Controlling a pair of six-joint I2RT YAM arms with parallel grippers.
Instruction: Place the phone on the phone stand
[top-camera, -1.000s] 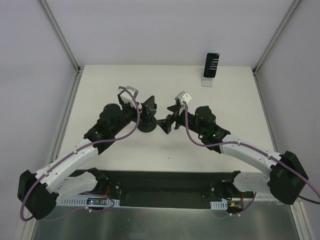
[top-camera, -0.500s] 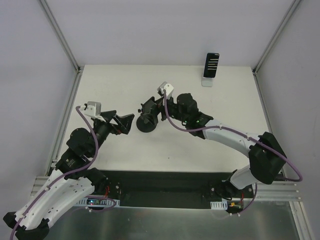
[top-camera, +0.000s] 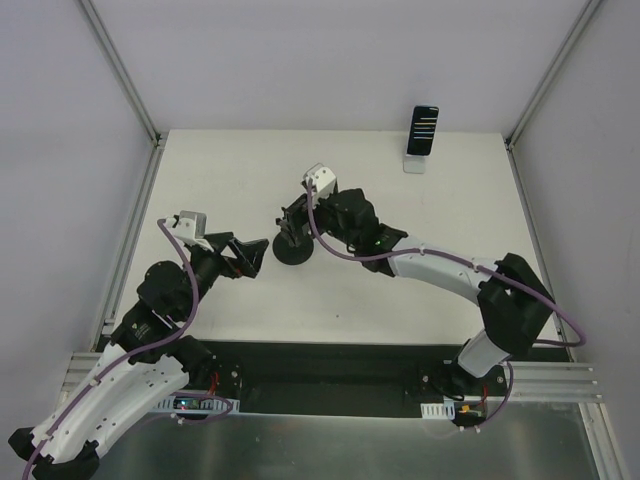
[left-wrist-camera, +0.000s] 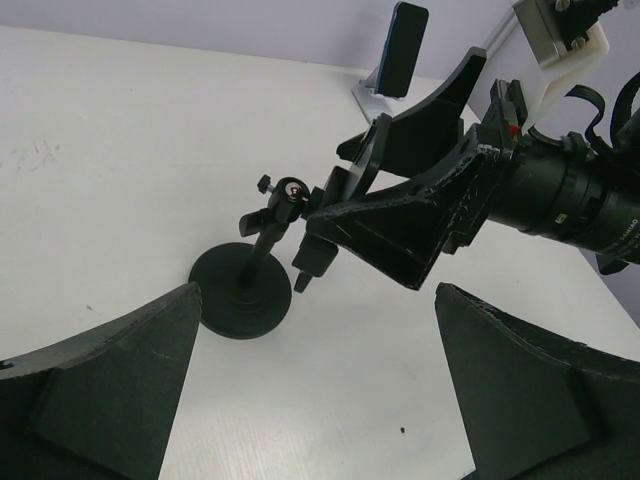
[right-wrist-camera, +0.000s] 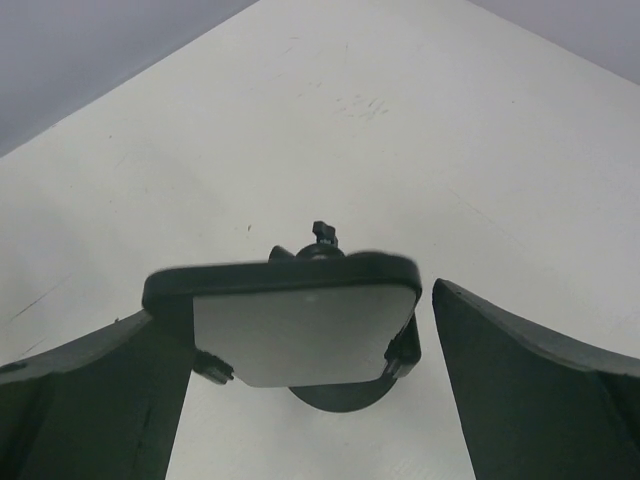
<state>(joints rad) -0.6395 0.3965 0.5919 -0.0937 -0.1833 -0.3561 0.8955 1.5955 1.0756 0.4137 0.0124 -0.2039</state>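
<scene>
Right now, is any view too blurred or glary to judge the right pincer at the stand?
Top external: even light, soft shadows, no glare. Left wrist: stand and right pincer crisp; left pincer's fingers dark, soft-edged. Right wrist: the plate very close, top edge slightly smeared.

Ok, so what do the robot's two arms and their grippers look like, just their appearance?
The left arm and right arm both have white shell links between chunky black joints, with a purple cable looped along each. Each wrist carries a small white camera block. The left gripper and right gripper are matte black, each with two broad wedge-shaped fingers.
</scene>
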